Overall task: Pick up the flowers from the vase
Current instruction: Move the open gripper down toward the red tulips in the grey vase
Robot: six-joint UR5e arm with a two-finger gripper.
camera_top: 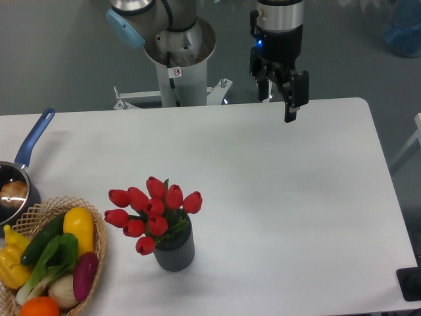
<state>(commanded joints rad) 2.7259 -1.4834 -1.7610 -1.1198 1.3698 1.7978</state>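
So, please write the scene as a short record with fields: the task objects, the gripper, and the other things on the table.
flowers: red tulips, standing in the vase
vase: dark grey, ribbed, upright near the front edge of the table
gripper: above the far edge of the table, holding nothing, far from the flowers; open
basket: wicker, at front left, with vegetables inside
saucepan: metal, blue handle, at left edge
task state: flowers not yet picked up

White table, grey floor
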